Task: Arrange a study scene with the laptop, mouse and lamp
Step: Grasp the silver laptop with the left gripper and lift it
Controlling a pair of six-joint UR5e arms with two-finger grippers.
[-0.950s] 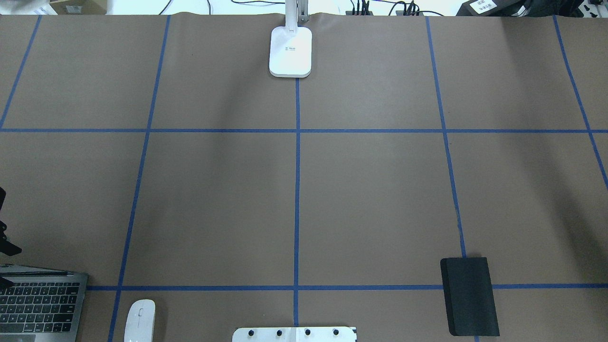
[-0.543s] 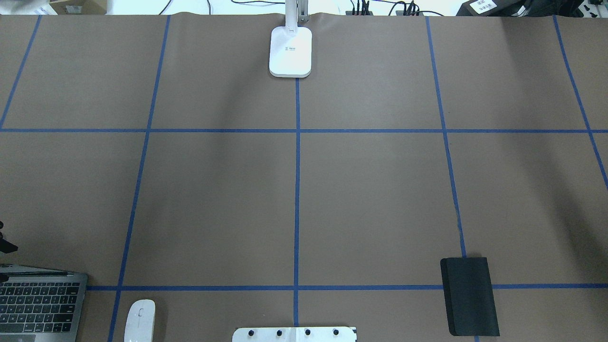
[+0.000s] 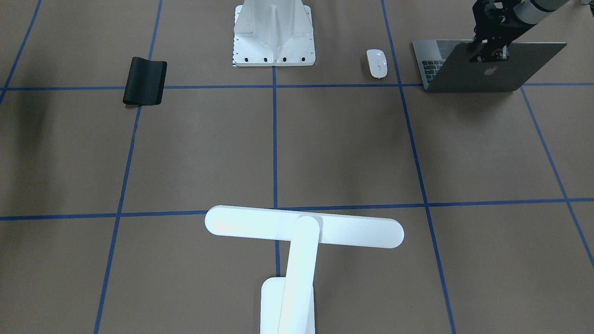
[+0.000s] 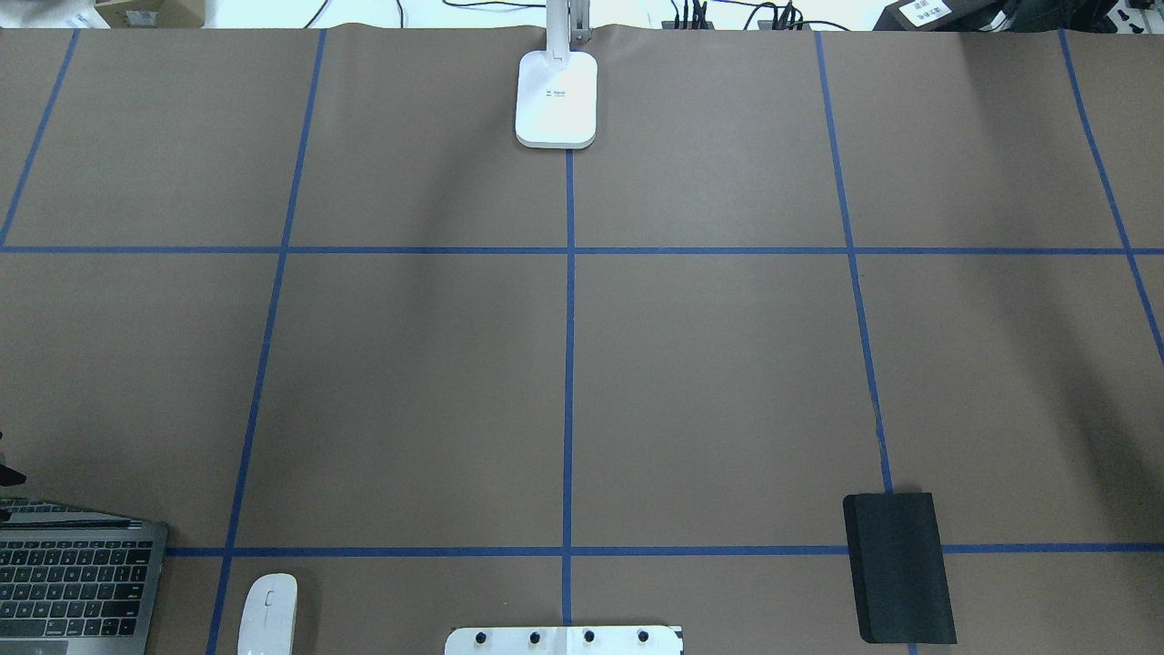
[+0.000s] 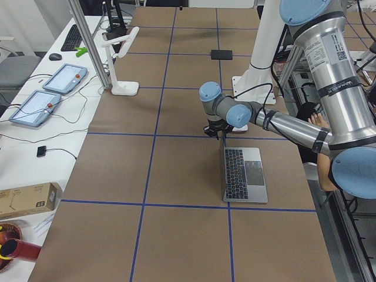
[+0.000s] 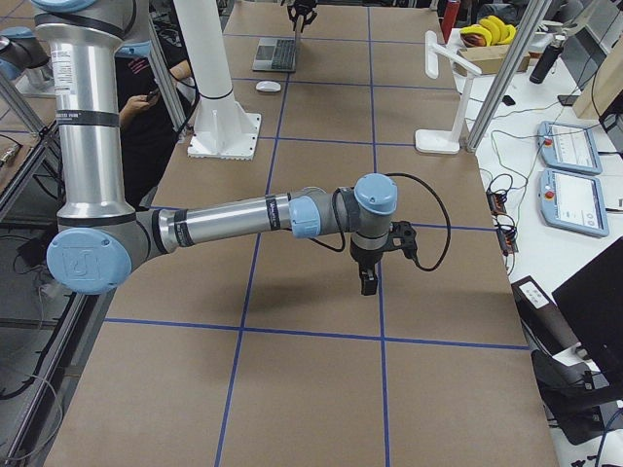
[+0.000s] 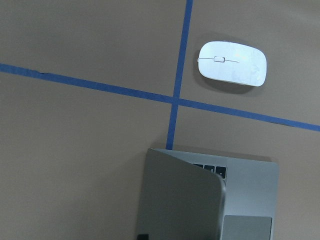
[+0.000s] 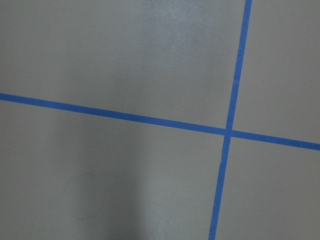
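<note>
Tape lines [image 4: 568,364] in blue cross your tabletop [image 4: 709,391]. You will find the laptop [image 3: 492,74] open at the robot's edge, on its left side. The keyboard faces the robot, and the lid is raised with its logo facing across the tabletop.

The left pincer [image 3: 489,54] sits right at the lid's top edge. From these views you cannot tell whether it clamps the lid or only meets it.

The mouse [image 3: 377,63] lies flat just beside the laptop, between it and the white pedestal [image 3: 274,35], and touches neither.

The lamp [image 3: 304,232] stands at the far edge in the middle, with its base at the end of the centre tape line. Its arm leans toward the robot, and the light bar sits crosswise on top.

A black pad [image 3: 145,80] lies on the robot's right side near the robot's edge, across a tape line.

The right pincer [image 6: 367,282] points down above bare tabletop, well apart from everything else. It shows only from the side, and it stands wide open.
</note>
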